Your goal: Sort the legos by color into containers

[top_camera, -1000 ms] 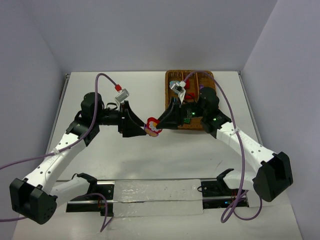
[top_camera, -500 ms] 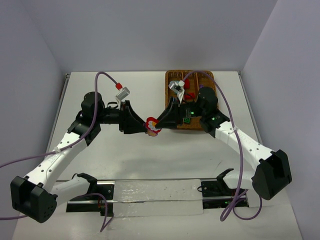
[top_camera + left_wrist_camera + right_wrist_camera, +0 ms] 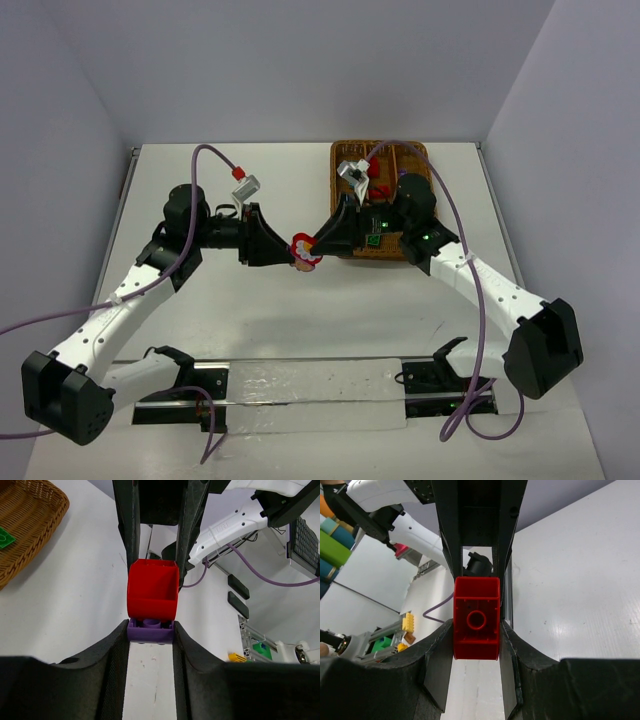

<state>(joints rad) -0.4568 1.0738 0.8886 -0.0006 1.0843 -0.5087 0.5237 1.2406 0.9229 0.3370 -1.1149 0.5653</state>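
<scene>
Above the middle of the table a red lego (image 3: 300, 244) and a purple lego (image 3: 151, 630) are stuck together. My left gripper (image 3: 150, 628) is shut on the purple one, which is pinched at its fingertips. Opposite it, my right gripper (image 3: 476, 630) is shut on the red lego (image 3: 476, 618). In the top view the left gripper (image 3: 292, 254) and the right gripper (image 3: 317, 243) meet tip to tip. The wicker tray (image 3: 338, 160), with the containers, lies behind the right arm. A green lego (image 3: 4, 537) lies inside the tray (image 3: 35, 515).
A metal rail with a clear sheet (image 3: 310, 388) runs along the near edge between the arm bases. Purple cables (image 3: 205, 153) loop over both arms. Grey walls close the table at the back and sides.
My left gripper's jaws have closed onto the purple lego. Both arms have hardly moved, and the right gripper keeps its hold on the red lego.
</scene>
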